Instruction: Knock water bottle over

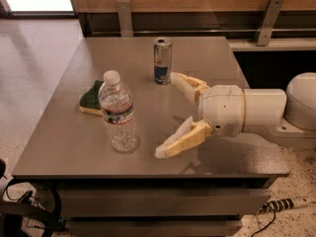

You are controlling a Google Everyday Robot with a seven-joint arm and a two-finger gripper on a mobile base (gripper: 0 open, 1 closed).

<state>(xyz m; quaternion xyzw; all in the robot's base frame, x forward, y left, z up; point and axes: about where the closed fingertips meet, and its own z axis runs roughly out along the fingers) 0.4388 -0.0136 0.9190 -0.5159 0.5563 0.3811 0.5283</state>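
arm [276,107] of gripper [166,115] above table [59,147], cut off at right edge

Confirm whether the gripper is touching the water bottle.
Apart. The camera view shows a strip of bare table between the upright water bottle and the gripper, which sits to the bottle's right with its fingers spread open.

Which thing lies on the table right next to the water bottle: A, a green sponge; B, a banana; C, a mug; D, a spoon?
A: the green sponge lies flat left of the upright water bottle, partly behind it, while the open gripper hovers to the right, apart from the bottle.
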